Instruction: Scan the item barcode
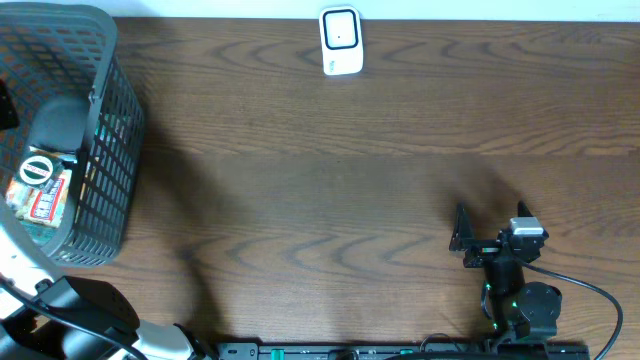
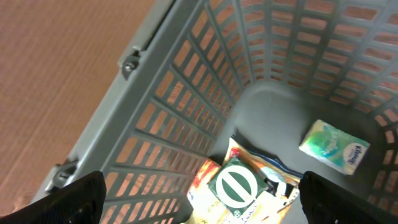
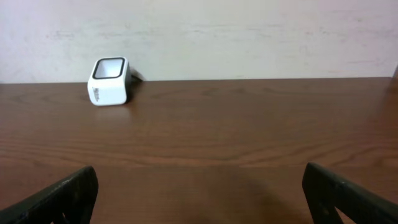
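Left jaws are spread wide with nothing in them, hanging over the grey basket [image 2: 155, 81] at the left end of the worktop [image 1: 300, 180]. Down inside there's a packet [image 2: 236, 186] with a round green-and-white label, and a tissue pack [image 2: 334, 147] near it. Right jaws are wide apart too, empty, facing the white scanner [image 3: 109, 81] at the far edge.

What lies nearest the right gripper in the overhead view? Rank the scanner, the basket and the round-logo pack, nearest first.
1. Scanner, at the table's far edge, ahead of the right gripper.
2. Basket, far left; its mesh wall comes next.
3. Round-logo pack, inside the basket, farthest.
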Tool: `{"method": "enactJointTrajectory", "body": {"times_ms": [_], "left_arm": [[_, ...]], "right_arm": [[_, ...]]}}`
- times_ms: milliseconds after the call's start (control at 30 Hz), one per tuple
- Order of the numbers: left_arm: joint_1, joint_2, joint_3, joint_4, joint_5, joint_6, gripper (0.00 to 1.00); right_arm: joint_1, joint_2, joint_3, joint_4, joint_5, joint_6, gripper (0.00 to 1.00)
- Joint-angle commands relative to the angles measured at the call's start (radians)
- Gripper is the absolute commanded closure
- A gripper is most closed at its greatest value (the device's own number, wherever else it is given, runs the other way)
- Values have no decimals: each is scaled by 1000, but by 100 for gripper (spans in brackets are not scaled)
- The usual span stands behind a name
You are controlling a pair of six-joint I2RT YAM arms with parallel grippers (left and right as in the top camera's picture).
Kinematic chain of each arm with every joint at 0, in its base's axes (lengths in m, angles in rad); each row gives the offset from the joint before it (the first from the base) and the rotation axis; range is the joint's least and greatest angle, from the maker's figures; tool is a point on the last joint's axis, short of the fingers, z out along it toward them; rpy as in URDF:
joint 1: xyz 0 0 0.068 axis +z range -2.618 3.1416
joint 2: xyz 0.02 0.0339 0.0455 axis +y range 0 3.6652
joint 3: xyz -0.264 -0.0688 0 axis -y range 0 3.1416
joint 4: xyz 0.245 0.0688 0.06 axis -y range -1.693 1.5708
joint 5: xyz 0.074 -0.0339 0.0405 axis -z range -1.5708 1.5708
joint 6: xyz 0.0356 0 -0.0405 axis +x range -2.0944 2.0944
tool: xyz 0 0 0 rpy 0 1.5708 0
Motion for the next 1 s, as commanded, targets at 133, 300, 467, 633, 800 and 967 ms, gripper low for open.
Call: {"method": "enactJointTrajectory", "body": {"times_ms": [133, 300, 467, 633, 800, 967], "left_arm": [[5, -8, 22, -8, -16, 16, 2], [5, -8, 21, -10, -16, 16, 2], [6, -7, 8, -10, -17, 17, 2], [17, -1, 1, 0, -27, 16, 2], [47, 20, 0, -19, -26, 16, 2], [52, 32, -1, -49, -12, 16, 2]], "right_arm": [[9, -5, -1, -4, -6, 14, 1], [9, -5, -1, -4, -6, 14, 1], [9, -5, -1, -4, -6, 14, 1], [9, -5, -1, -4, -6, 14, 1], [9, -5, -1, -4, -6, 14, 1], [9, -5, -1, -5, -6, 13, 1]]}}
